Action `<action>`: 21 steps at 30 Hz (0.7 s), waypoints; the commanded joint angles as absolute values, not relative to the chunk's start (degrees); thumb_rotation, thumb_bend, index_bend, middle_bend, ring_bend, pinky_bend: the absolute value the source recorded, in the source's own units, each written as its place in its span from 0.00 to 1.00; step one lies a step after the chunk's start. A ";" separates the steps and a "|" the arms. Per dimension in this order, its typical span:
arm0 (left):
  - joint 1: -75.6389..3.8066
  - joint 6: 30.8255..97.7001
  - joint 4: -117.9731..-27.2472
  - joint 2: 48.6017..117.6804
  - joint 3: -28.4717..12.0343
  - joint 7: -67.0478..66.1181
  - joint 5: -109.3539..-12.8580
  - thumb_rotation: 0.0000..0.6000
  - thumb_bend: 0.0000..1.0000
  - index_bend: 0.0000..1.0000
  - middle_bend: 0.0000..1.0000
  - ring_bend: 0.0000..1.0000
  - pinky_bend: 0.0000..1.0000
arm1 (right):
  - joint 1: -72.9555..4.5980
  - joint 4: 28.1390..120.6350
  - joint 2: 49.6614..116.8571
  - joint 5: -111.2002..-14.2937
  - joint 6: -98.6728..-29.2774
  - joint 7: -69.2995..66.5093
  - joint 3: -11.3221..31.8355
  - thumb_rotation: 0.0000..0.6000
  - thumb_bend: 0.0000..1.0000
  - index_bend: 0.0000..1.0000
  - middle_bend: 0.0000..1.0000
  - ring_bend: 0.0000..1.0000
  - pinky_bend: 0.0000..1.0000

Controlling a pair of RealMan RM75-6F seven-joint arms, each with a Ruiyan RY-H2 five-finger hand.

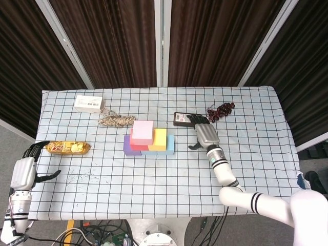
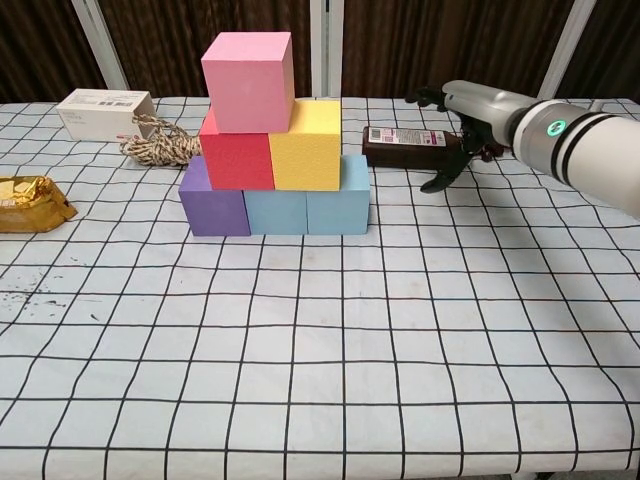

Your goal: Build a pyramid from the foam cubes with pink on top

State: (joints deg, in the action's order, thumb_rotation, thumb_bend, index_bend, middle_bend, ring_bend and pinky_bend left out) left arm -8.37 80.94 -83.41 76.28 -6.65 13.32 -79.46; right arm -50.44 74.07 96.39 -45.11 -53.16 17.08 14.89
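Observation:
The foam pyramid stands mid-table: a purple cube [image 2: 212,205] and two light blue cubes [image 2: 305,210] at the bottom, a red cube [image 2: 237,150] and a yellow cube [image 2: 305,145] above them, and a pink cube [image 2: 247,68] on top, set toward the left. From above, the pink cube [image 1: 143,131] covers most of the red one. My right hand [image 1: 205,134] hovers open just right of the stack, fingers spread, holding nothing; in the chest view the right hand [image 2: 470,112] is over the bottle's cap end. My left hand [image 1: 23,171] hangs open off the table's left edge.
A dark brown bottle [image 2: 408,146] lies right of the stack, under my right hand, with dark grapes [image 1: 220,110] to the right of it. A white box [image 2: 103,110] and a twine bundle [image 2: 160,148] sit at the back left. A gold snack packet [image 2: 30,200] lies at the left edge.

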 commanded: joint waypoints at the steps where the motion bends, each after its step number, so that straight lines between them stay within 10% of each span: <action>1: -8.39 80.85 -83.06 76.49 -6.68 13.61 -79.42 1.00 0.03 0.15 0.14 0.11 0.18 | -51.00 71.02 99.54 -47.15 -54.18 15.13 15.83 1.00 0.00 0.00 0.00 0.00 0.00; 21: -8.26 79.99 -81.61 76.39 -6.61 15.28 -79.08 1.00 0.03 0.15 0.14 0.11 0.18 | -53.96 65.08 105.80 -47.56 -51.74 17.21 19.36 1.00 0.00 0.00 0.00 0.00 0.00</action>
State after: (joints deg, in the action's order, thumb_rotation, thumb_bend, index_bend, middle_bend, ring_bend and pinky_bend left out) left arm -8.26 79.98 -81.61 76.39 -6.61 15.29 -79.08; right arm -53.89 65.07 105.74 -47.64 -51.83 17.14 19.27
